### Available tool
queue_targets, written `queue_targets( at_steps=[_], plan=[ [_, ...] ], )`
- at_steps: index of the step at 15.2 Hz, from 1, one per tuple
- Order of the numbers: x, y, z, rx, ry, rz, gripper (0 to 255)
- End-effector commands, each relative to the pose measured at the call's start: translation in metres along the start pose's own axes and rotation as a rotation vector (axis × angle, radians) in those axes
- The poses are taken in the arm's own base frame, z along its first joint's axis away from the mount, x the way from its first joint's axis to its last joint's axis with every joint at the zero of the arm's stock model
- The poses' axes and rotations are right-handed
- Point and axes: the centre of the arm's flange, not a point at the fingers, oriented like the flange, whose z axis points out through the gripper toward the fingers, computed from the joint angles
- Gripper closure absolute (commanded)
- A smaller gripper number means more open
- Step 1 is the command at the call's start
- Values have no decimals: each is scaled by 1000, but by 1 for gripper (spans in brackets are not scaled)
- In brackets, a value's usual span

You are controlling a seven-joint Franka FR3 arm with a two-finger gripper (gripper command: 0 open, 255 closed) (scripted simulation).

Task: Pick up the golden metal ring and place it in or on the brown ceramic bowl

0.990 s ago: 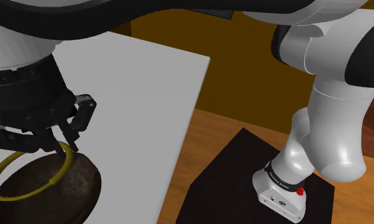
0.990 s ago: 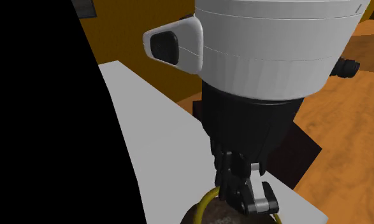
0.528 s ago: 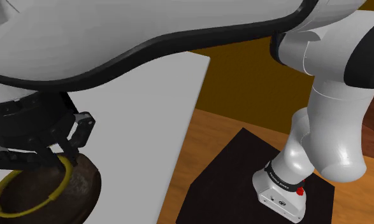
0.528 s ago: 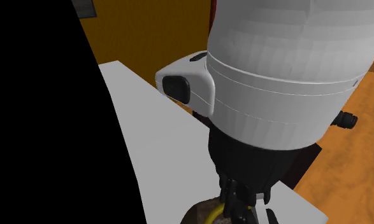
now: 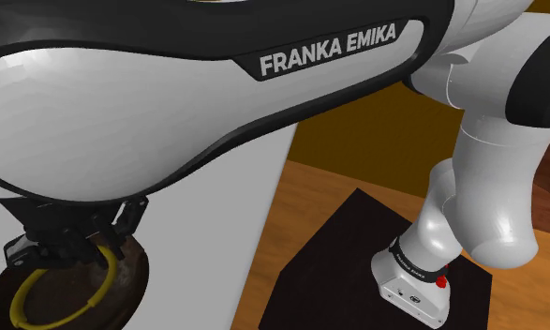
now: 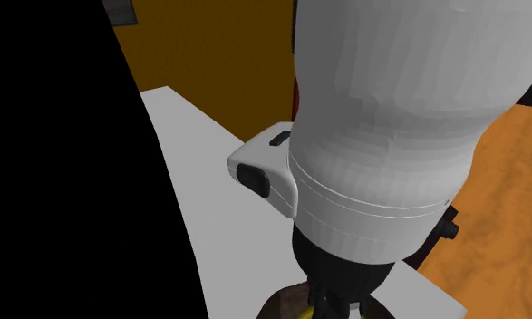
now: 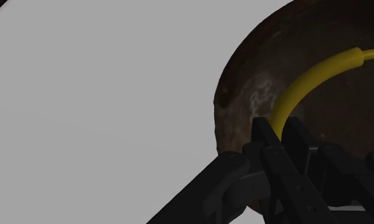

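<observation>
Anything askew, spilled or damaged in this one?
Nothing stands out. The hand is shut on the yellow ring, held within the rim of the brown bowl, which sits on the grey table. Nothing is spilled.

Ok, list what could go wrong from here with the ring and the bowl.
1. The gripper clasps the yellow ring low inside the brown bowl. If the arm lifts before the fingers open, it would likely carry the ring out of the bowl.
2. The fingers sit close to the bowl's inner wall, so a deeper descent might knock or shove the bowl across the grey table.
</observation>
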Motion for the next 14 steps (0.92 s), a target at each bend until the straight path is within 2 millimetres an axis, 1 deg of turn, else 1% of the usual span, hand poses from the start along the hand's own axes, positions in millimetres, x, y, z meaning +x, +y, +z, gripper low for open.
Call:
queue_targets(
  at_steps=[1, 7, 8, 13, 14],
  plan=[
    [0, 0, 3, 1, 0, 0, 255],
    [0, -1, 3, 1, 0, 0, 255],
    [0, -1, 3, 1, 0, 0, 0],
    [0, -1, 3, 1, 0, 0, 0],
    [0, 0, -10, 1, 0, 0, 0]
  ],
)
